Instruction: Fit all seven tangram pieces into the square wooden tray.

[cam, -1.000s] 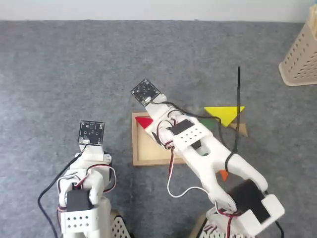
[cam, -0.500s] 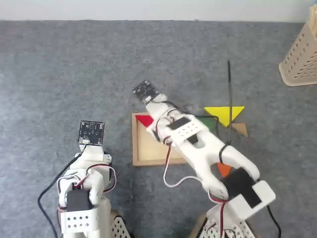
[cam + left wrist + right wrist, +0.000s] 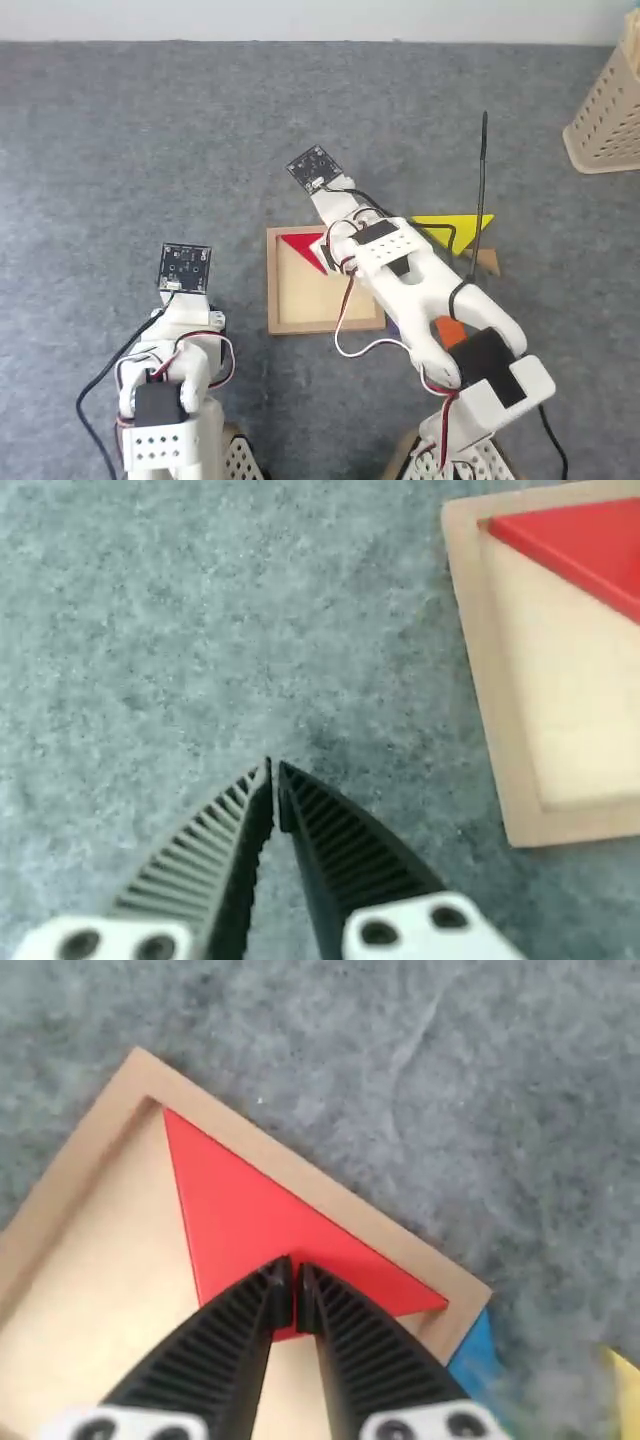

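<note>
Judging from how the pieces lay, the task was barely begun. The left pincer [image 3: 272, 775] hung over bare grey desk [image 3: 150, 600] near the tray, its jaws closed to a slit with nothing between them. The square wooden tray [image 3: 275, 290] held one piece, the red triangle [image 3: 303, 247], which lay flat in a corner with its long edge along the far rim; the rest of the tray floor showed bare wood. The right pincer [image 3: 295, 1270] stood over that red triangle with its jaws pressed together and gripping nothing. Its tips were at or very near the surface, though contact could not be told. Outside the tray, a blue piece [image 3: 470, 1355] lay just beside its corner. Farther right on the desk were the yellow triangle [image 3: 462, 225] and a tan piece [image 3: 487, 262], and what was probably an orange piece [image 3: 447, 328] sat half hidden by the arm. One of the seven seemed placed and six were left, not all of which could be counted.
</note>
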### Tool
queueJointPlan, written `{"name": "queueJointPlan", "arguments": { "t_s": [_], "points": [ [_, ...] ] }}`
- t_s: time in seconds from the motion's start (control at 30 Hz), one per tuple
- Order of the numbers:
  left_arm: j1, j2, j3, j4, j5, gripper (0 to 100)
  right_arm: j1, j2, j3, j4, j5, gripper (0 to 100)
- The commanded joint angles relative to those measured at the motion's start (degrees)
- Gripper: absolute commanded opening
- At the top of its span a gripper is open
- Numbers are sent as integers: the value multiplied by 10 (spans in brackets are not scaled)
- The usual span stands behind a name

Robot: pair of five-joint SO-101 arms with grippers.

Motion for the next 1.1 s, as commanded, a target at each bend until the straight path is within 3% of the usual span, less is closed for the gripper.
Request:
{"name": "queueJointPlan", "arguments": {
  "t_s": [0.0, 0.2, 0.4, 0.57, 0.8, 1.07],
  "points": [
    [0, -11, -4, 4, -3, 12, 15, -49, -33, 42, -3, 17],
    [0, -11, -4, 4, -3, 12, 38, -276, -61, 229, 0, 13],
    [0, -11, -4, 4, -3, 12, 171, -390, -69, 326, 21, 17],
    [0, -11, -4, 4, -3, 12, 254, -327, -70, 371, 99, 80],
    [0, -11, -4, 4, -3, 12, 317, -159, -146, 422, 378, 260],
    [0, -11, -4, 4, -3, 12, 321, 2, -299, 468, 498, 308]
  ]
}}
